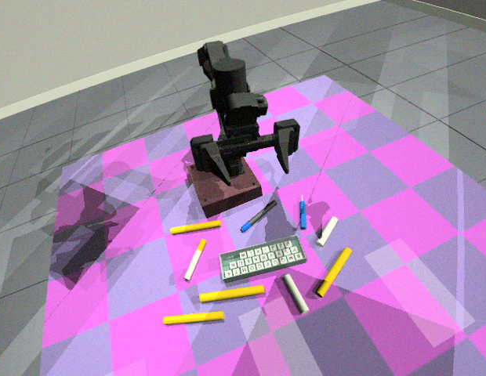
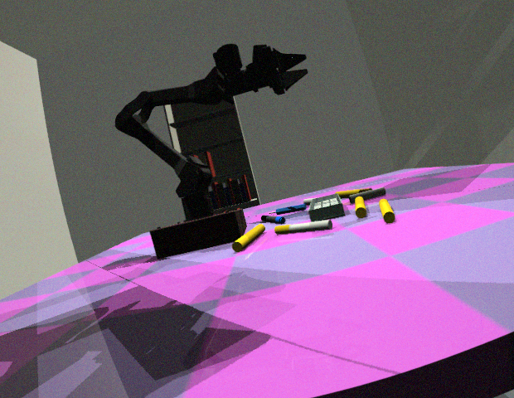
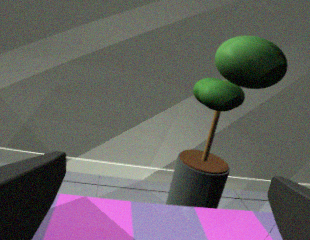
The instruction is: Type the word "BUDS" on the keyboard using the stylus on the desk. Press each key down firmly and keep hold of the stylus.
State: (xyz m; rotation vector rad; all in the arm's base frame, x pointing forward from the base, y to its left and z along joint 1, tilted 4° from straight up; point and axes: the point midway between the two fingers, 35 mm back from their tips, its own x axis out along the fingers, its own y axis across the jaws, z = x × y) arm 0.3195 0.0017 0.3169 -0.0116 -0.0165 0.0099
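You had the gripper (image 1: pixel 259 178) (image 2: pixel 306 63) (image 3: pixel 169 175) up high, jaws spread wide, nothing between — probably ready for the blue pen (image 1: pixel 302 216) (image 2: pixel 291 209), likely the stylus — near the keyboard (image 1: pixel 261 258) (image 2: pixel 327 209).

Green-grey rectangular keyboard (image 1: pixel 262 258) (image 2: pixel 327 209) left open from above; slim blue white-tipped stylus (image 1: pixel 302 215) (image 2: pixel 291 209) flanked by black-and-blue pen (image 1: pixel 258 216) (image 2: pixel 273 219), short white cylinder (image 1: pixel 327 231) (image 2: pixel 307 201).

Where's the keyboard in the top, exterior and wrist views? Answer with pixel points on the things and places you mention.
Top: keyboard (image 1: pixel 262 258) (image 2: pixel 327 209) just below and right of centre.
Exterior: right of centre, seen edge-on.
Wrist: not in it.
Shared landmark: the pink and purple checkered surface (image 1: pixel 142 340) (image 2: pixel 334 308) (image 3: pixel 165 222), in all three.
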